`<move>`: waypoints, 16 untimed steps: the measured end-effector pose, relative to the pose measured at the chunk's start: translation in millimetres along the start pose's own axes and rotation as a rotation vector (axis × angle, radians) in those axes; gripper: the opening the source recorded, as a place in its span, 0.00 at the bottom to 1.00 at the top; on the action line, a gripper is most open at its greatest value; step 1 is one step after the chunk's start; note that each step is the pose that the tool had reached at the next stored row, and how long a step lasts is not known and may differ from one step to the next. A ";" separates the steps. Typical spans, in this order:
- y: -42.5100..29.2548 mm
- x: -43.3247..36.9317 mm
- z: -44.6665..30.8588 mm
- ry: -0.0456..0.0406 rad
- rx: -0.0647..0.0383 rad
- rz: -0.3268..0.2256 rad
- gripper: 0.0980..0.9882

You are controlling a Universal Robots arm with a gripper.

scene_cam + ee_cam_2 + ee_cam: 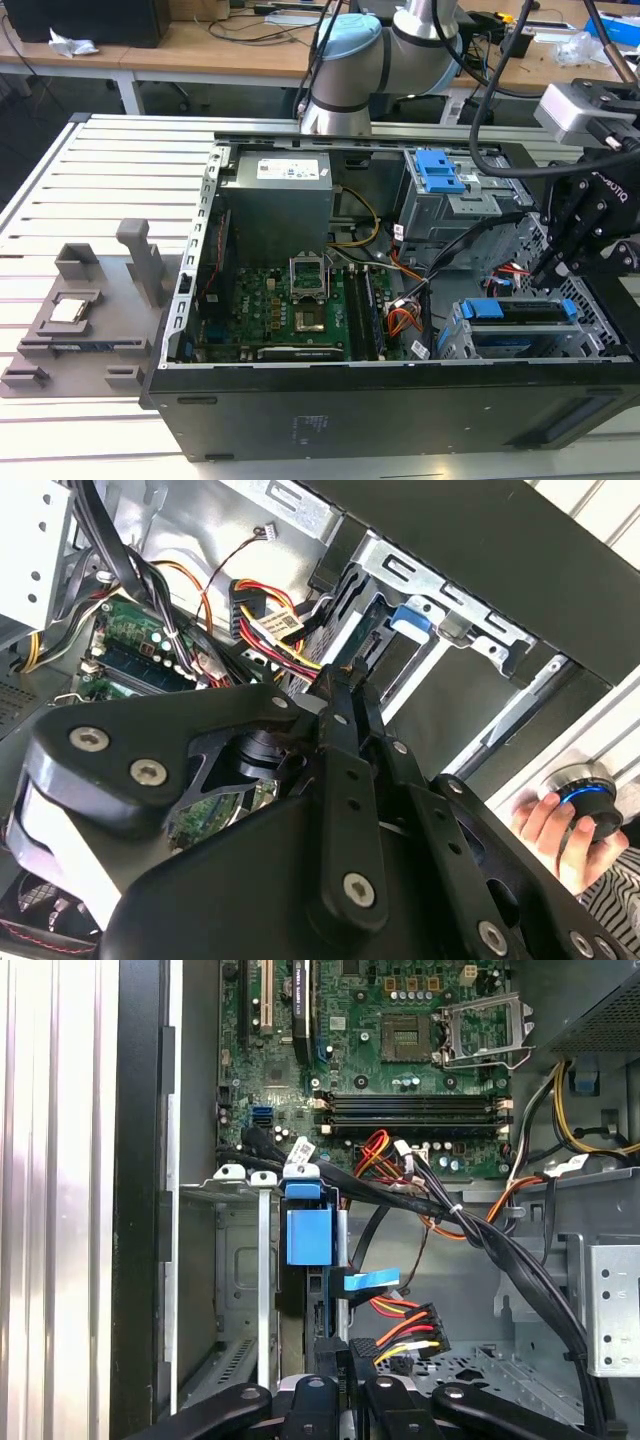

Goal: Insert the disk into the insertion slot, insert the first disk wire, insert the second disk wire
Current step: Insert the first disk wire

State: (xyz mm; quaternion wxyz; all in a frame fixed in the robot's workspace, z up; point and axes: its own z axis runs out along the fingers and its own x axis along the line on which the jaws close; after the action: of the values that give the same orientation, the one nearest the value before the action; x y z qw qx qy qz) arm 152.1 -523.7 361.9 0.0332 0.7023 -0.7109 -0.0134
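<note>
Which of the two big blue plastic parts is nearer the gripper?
The blue frame on the disk, beside the gripper; the latch tops the taller box.

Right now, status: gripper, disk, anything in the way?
Gripper shut, low by the insertion slot. Disk sits in it. Coloured wires crowd the tips; whether one is gripped, cannot tell.

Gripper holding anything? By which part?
Cannot tell. The gripper sits at the black plug on the red-and-yellow wires; contact is hidden.

The black gripper (348, 673) hangs close to a bundle of coloured wires (265, 630), beside the metal drive cage (470, 615). A person's hand (555, 825) rests on a round knob (585, 795).
</note>
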 end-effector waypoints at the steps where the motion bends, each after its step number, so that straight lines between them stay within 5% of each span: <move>1: 0.0 0.0 0.0 0.0000 0.000 0.000 0.08; 16: -0.5 -0.2 8.4 0.0002 0.000 0.000 0.08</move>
State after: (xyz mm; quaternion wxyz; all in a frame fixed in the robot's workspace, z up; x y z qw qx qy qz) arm 152.1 -523.7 353.5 0.0332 0.7024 -0.7109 -0.0133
